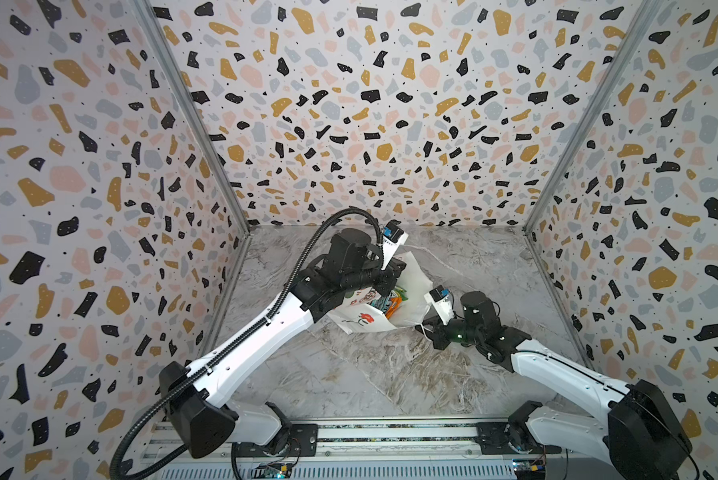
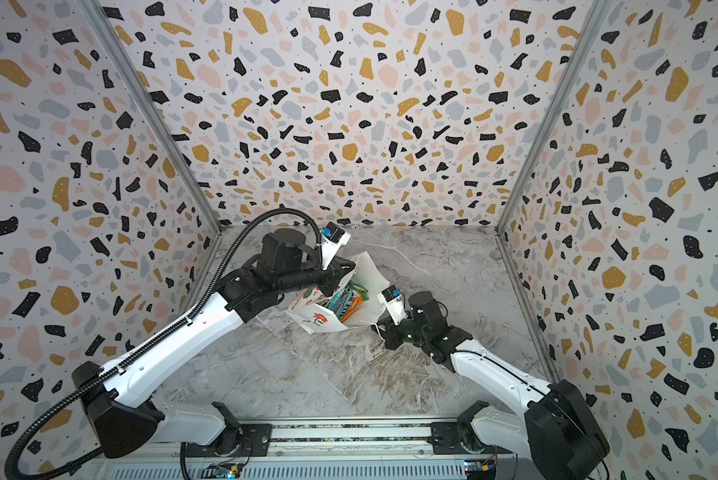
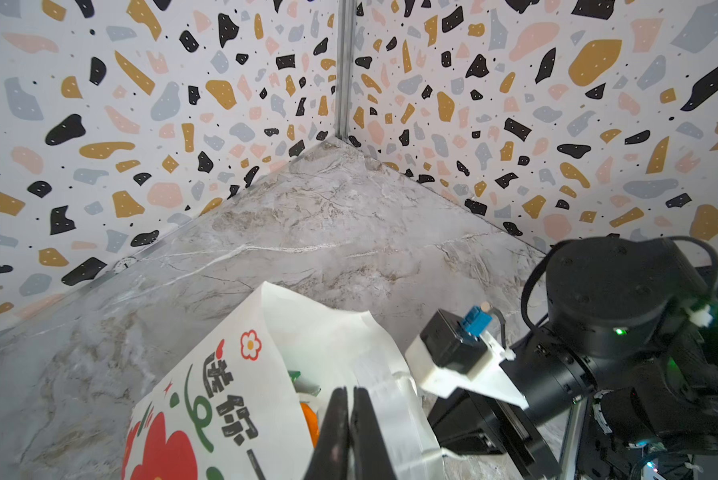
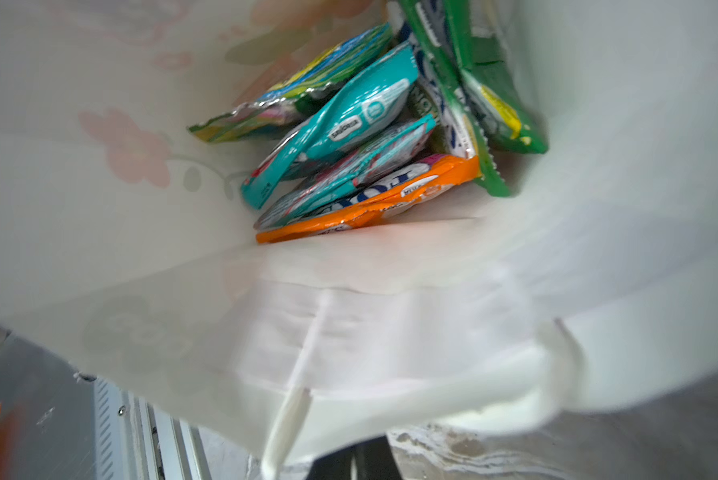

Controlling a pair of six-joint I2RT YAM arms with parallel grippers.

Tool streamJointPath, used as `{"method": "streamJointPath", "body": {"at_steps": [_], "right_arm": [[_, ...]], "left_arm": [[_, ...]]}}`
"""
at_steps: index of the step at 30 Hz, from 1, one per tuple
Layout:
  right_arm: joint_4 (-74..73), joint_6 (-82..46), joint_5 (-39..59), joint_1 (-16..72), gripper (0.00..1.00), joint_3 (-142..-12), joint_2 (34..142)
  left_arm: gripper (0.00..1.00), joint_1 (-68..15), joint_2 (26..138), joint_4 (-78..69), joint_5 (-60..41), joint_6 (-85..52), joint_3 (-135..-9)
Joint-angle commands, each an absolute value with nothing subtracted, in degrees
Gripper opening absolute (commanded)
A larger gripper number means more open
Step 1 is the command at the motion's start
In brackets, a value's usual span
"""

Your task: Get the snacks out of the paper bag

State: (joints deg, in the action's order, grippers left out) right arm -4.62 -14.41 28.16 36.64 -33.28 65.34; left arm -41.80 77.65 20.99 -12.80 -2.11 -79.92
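My left tool (image 3: 351, 401) is pinched on the rim of the paper bag (image 3: 232, 374). My right tool (image 4: 355, 457), closed, seems to grip the opposite edge. The snacks (image 4: 361, 137) lie inside.

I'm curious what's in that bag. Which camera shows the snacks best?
The right wrist view: it looks into the paper bag, where the snacks lie piled, teal, green and orange. Both top views show just a colourful patch at its mouth; the left wrist view, mere slivers.
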Motion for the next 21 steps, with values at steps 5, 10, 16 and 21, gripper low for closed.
{"method": "streamJointPath", "body": {"at_steps": [5, 10, 16, 21], "right_arm": [[0.39, -15.45, 20.08, 42.85, 0.17, -30.79, 60.79], [6.0, -17.12, 5.35, 43.33, 0.63, -30.25, 54.85], [11.34, -19.29, -10.49, 43.33, 0.71, -31.47, 48.14], [10.79, -17.34, -13.37, 43.33, 0.71, -33.71, 45.24]], "left_arm": [[0.0, -42.52, 73.87, 18.52, -12.13, -2.53, -77.53], [0.0, -43.63, 71.22, 17.43, -12.28, -4.87, -74.51], [0.0, -44.03, 68.54, 16.41, -13.16, -8.54, -70.92], [0.0, -44.09, 65.65, 11.18, -13.89, -14.14, -67.19]]}}
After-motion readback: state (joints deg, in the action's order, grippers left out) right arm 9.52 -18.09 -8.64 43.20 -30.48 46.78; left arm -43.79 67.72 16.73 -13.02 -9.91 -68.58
